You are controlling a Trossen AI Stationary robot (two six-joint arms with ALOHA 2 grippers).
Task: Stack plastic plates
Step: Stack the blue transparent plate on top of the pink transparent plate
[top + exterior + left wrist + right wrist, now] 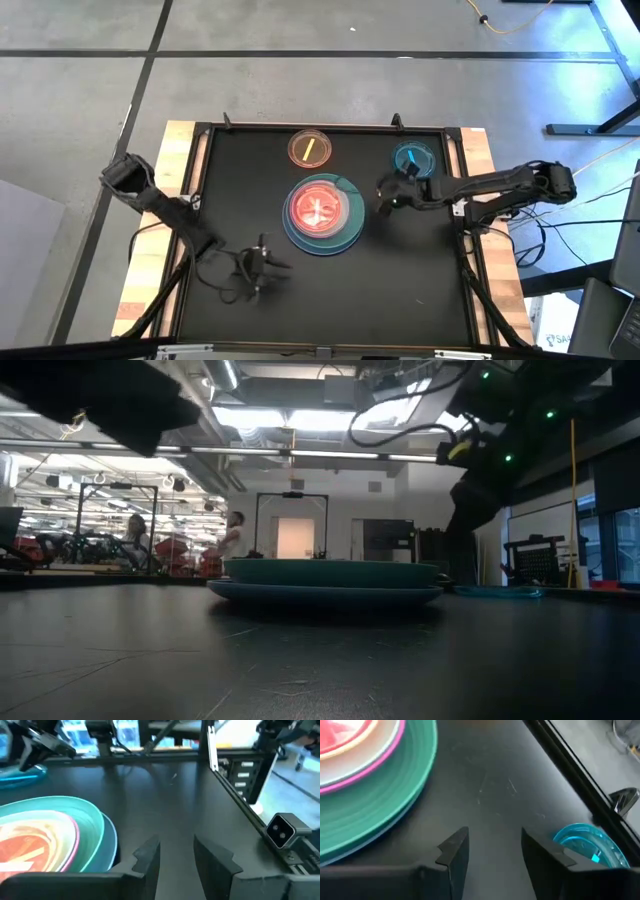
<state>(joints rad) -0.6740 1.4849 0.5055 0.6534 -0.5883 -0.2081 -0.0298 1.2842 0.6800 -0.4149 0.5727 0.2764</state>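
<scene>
A stack of plates [322, 213] rests on the black table's middle: light-blue at the bottom, teal, white, hot-pink, and translucent pink and orange on top. It also shows in the low view [325, 582]. A small plate with a yellow stripe [310, 148] lies at the far side. A small cyan plate [413, 160] lies at the far right. My right gripper [385, 195] is open and empty, between the stack and the cyan plate [590, 845]. My left gripper [262, 268] is open and empty near the table's near edge, left of the stack [55, 835].
The black table top has a raised frame [455, 170] along its sides, on wooden boards [160, 220]. Bare table lies at the left [230, 180] and at the near right [400, 280]. People show far off in the room behind [235, 535].
</scene>
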